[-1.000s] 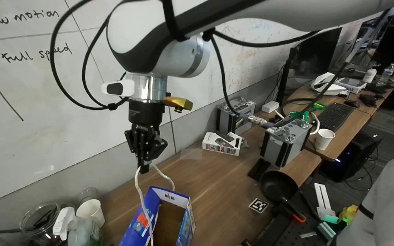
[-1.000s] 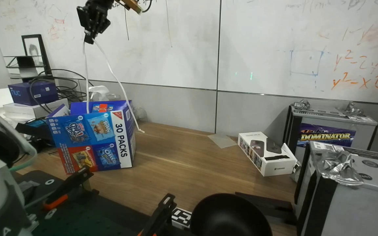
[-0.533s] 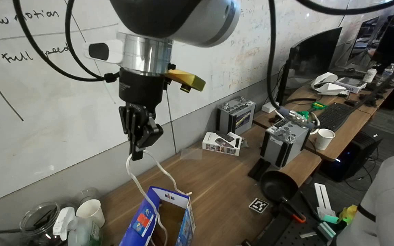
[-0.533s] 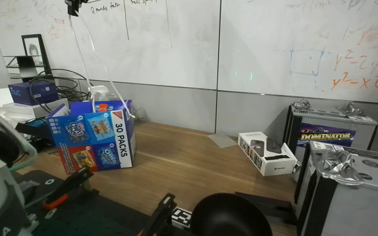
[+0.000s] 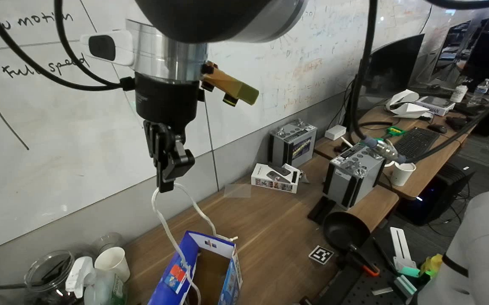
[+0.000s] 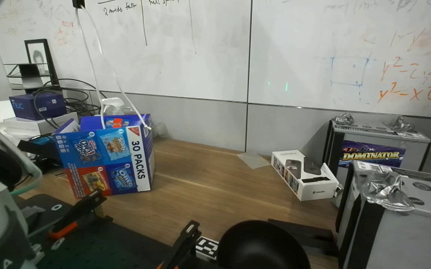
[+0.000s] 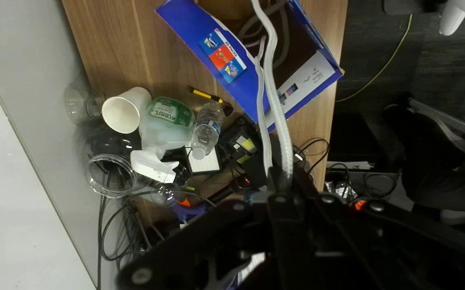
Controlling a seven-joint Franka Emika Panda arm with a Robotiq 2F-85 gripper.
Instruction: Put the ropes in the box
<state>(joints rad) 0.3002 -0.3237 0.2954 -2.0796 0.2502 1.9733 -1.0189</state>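
Observation:
My gripper (image 5: 166,186) is shut on a white rope (image 5: 165,222), high above the tabletop. In the wrist view the rope (image 7: 272,80) comes out of the fingertips as two strands. One strand drops into the open blue box (image 5: 159,292); the other slants to the box rim, its free end at the far corner. Whether that end touches the rim I cannot tell. Inside the box, white rope loops (image 7: 286,38) show in the wrist view; whether they belong to the held rope is unclear. The printed box (image 6: 99,164) stands upright, its inside hidden in this exterior view.
A spray bottle (image 7: 168,121), a paper cup (image 5: 113,262) and a glass jar (image 5: 51,271) stand beside the box near the whiteboard. Farther along the table are a white phone carton (image 5: 276,178), grey units (image 5: 352,178) and a black pan (image 5: 345,231).
My gripper has risen and shifted left in both exterior views, carrying the rope. The rope's free end has come from beside the box up to its rim. The box has stayed put.

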